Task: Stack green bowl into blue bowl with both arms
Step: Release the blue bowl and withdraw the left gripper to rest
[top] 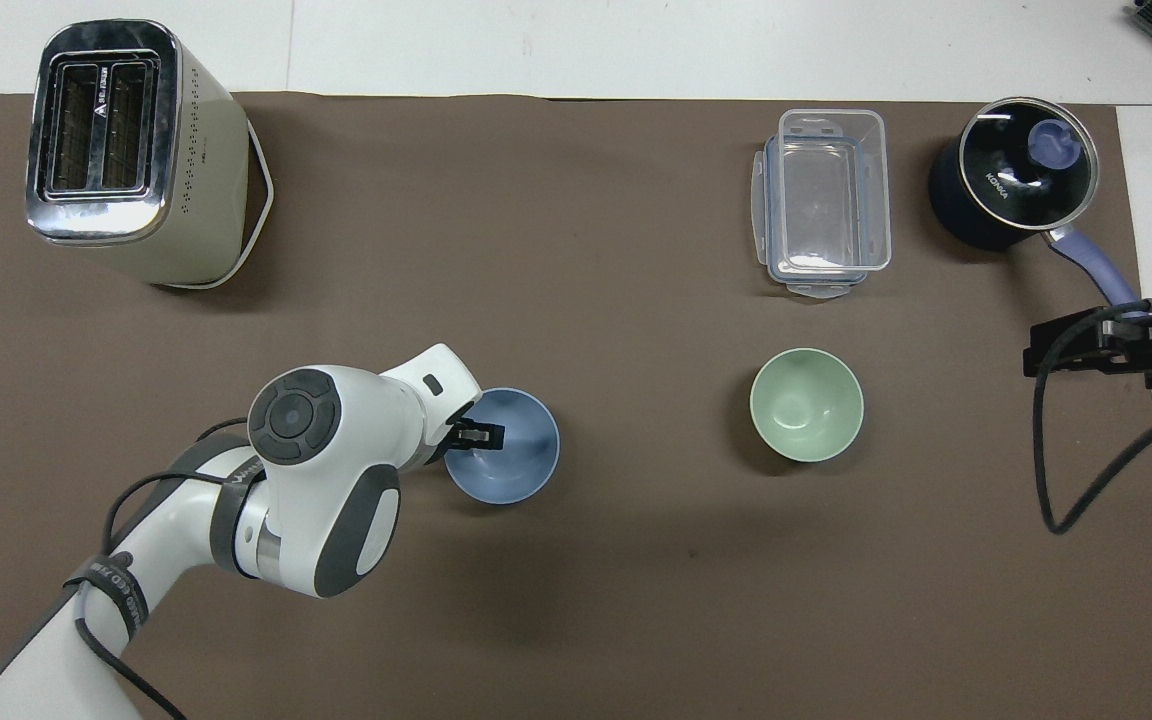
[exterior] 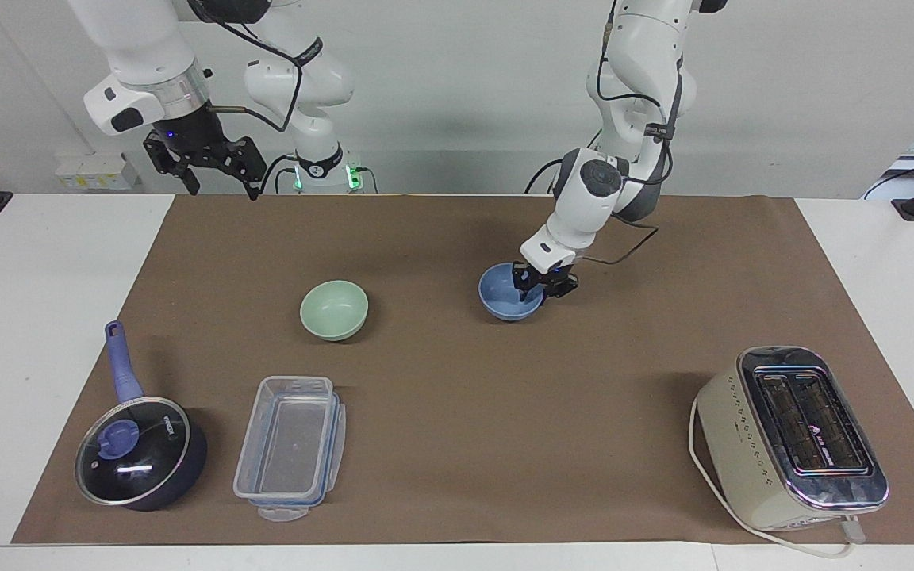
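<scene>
Light: I see bright, even light from above.
Shadows: soft and short beside each bowl.
Glare: on toaster (exterior: 814, 428) chrome, saucepan lid (exterior: 132, 461).
Focus: sharp throughout.
</scene>
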Controlling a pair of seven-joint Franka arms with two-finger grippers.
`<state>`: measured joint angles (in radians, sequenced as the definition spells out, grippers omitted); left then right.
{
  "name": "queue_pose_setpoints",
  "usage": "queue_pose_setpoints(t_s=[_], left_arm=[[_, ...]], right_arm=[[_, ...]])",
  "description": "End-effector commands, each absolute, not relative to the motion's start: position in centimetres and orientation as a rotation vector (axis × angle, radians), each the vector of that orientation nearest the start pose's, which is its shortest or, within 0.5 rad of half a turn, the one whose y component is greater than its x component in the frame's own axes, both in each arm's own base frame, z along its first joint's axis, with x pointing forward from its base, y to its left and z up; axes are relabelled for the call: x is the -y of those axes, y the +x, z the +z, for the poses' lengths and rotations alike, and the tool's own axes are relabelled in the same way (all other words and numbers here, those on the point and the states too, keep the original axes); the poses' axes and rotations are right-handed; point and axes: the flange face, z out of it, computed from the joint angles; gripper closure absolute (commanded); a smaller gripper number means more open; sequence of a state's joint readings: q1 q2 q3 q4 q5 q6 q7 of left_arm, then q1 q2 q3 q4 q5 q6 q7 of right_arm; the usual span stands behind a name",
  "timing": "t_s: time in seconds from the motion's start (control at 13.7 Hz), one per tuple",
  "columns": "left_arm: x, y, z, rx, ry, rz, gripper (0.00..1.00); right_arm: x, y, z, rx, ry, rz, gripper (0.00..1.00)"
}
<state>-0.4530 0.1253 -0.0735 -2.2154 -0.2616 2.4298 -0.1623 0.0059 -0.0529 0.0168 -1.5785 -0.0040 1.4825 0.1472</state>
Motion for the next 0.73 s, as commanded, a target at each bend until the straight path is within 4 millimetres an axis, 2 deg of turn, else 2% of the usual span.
queue_pose_setpoints(t_s=[0.0, 0.07, 0.22, 0.37, 0.51, 0.66], left_arm=[[25.8, 49.9, 36.5, -0.236, -3.348, 0.01, 0.0], [25.2, 50.5, 37.1, -0.211, -3.354, -0.009, 0.0], [22.5, 52.1, 38.9, -0.165, -3.349, -0.036, 0.0], [20.7, 54.0, 41.4, -0.223, -3.262, -0.051, 0.0], [17.6, 55.6, 43.3, -0.14, -3.26, -0.024, 0.0], [13.7, 56.6, 45.0, -0.038, -3.258, 0.008, 0.0]], right_arm=[[-0.9, 52.4, 64.2, -0.237, -3.125, 0.037, 0.0], [-0.9, 52.4, 64.2, -0.237, -3.125, 0.037, 0.0], [-1.1, 52.4, 64.3, -0.23, -3.126, 0.035, 0.0], [-1.0, 52.5, 64.3, -0.225, -3.126, 0.035, 0.0], [-1.0, 52.5, 64.3, -0.222, -3.123, 0.035, 0.0], [-1.1, 52.5, 64.4, -0.221, -3.119, 0.036, 0.0]])
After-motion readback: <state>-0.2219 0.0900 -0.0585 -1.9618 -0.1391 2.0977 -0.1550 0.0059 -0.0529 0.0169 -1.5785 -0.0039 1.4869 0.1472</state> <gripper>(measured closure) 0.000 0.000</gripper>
